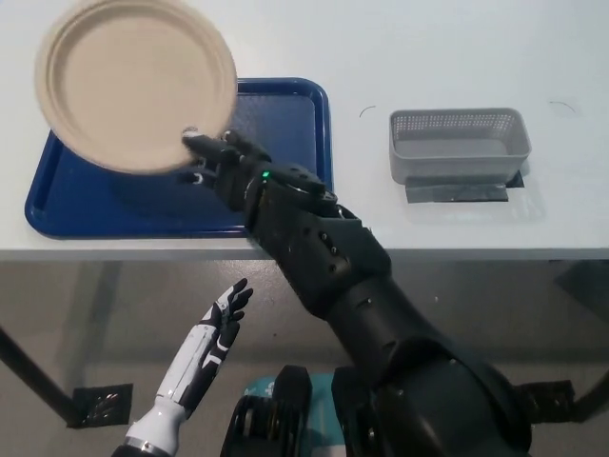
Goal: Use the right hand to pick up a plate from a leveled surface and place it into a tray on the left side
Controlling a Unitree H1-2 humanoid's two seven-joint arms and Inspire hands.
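A grey mesh basket sits on the white table.

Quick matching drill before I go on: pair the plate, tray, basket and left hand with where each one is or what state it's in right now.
Things:
1. plate
2. tray
3. basket
4. left hand

States:
A. open, idle below the table edge
B. on the table, right of the tray, nothing in it
C. held at its rim by the right hand, above the tray's left part
D. blue, flat on the table

Pairs: 1-C, 2-D, 3-B, 4-A
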